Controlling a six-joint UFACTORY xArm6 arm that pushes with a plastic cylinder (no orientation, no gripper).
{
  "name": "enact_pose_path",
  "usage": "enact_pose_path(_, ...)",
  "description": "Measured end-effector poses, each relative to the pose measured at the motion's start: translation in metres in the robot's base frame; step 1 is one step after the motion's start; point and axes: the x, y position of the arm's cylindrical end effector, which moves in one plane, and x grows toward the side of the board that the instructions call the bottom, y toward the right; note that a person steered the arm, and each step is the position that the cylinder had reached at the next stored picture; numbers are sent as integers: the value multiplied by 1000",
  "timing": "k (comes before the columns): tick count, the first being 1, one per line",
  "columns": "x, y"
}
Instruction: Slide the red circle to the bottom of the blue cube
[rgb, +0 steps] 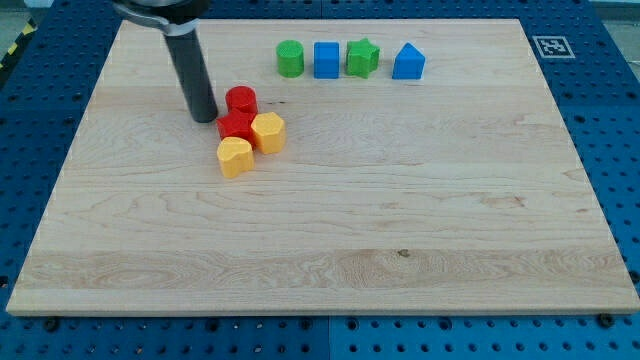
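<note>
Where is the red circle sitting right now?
The red circle sits in the board's upper-left part, topmost in a cluster, with the other red block directly below it and my tip just to its left. The blue cube lies up and right.

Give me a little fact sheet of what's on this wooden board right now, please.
tip: my tip at the view's left of the red circle
cluster: red circle, a second red block, two yellow blocks, packed close
top row: green circle, blue cube, green star, blue block
below blue cube: bare board
</note>
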Motion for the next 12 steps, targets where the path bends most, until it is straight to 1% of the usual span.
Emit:
enact_pose_path(1,0,32)
enact_pose_path(2,0,51)
enact_pose_path(3,0,47)
enact_pose_path(4,-7,28)
enact_pose_path(5,-10,30)
enact_pose_path(8,-10,99)
enact_pose_path(12,-10,129)
